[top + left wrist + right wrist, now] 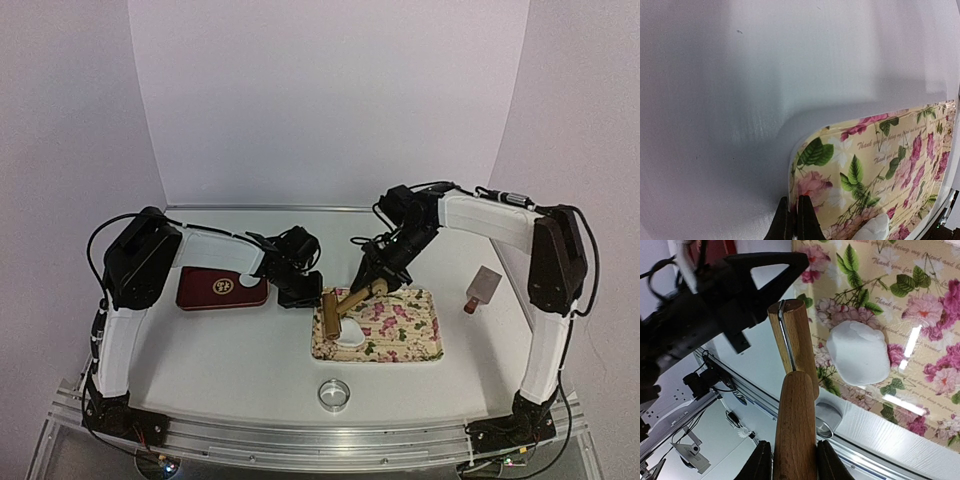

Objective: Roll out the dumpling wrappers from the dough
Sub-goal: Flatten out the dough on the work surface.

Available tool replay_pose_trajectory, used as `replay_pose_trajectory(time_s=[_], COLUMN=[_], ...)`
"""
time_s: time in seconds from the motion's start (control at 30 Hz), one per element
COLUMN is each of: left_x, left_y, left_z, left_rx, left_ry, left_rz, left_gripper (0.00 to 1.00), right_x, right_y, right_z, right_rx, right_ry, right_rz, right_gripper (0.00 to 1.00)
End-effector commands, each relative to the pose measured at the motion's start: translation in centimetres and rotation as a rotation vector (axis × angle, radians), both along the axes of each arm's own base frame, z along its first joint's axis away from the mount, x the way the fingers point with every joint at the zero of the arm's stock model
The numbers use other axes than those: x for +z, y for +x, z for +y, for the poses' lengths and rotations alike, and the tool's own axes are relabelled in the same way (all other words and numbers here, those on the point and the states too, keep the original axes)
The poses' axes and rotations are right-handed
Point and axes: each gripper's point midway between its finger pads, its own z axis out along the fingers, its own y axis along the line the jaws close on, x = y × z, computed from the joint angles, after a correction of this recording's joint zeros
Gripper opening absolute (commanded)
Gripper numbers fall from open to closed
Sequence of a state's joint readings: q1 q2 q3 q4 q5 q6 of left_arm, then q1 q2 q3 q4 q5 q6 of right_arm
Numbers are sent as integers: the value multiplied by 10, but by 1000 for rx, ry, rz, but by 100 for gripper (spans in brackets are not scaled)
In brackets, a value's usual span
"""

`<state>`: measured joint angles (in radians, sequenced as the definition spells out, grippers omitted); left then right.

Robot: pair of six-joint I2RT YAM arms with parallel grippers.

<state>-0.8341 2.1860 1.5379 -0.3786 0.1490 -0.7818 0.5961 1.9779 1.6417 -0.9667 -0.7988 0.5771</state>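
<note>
The room has plain white walls, and a white desk (240,350) fills the floor of the scene. A tray (415,335) with pink flowers and green leaves lies on the desk, a bit to the right of the middle. The dough (350,337) sits in the tray, in its left near part. It is a soft white lump, round and thick.

The right pincer (372,283) is clamped on the handle of a wooden rolling pin (332,312). The handle slants up to the right. The fat roller part is over the left edge of the tray, just beside the dough. In the right wrist view a thin strip of tray shows between the roller and the dough.

The left pincer (303,290) has its two black tips pressed together with nothing between them. It hangs at the far left corner of the tray, near the end of the roller.

A dark red box (222,288) lies flat on the left of the desk. A shiny metal ring (335,393) stands near the front edge, in front of the tray. A scraper (483,287) with a brown handle lies to the right of the tray.
</note>
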Motion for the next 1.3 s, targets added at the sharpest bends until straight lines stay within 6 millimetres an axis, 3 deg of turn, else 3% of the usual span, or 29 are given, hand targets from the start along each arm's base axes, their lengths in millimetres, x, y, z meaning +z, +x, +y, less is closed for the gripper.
replay_pose_trajectory(time_s=[0.0,0.5,0.9,1.0,1.27], left_x=[1,4,1,0,1], left_y=[-1,0,1,1,1], left_z=[5,5,2,2,0], left_rx=[-14,-13,-15,-16,-21], left_ry=[41,44,42,41,35], left_rz=[4,2,4,5,7], left_gripper=[0,0,0,0,0], right_x=[38,-18,-44,-38,26], right_y=[-10,-9,-3,-1,0], right_z=[-10,-42,-44,-42,-30], right_rx=[-34,-57,-31,-31,-56], right_ry=[26,-131,-172,-160,-43], right_rz=[-47,-3,13,2,-58], right_gripper=[0,0,0,0,0])
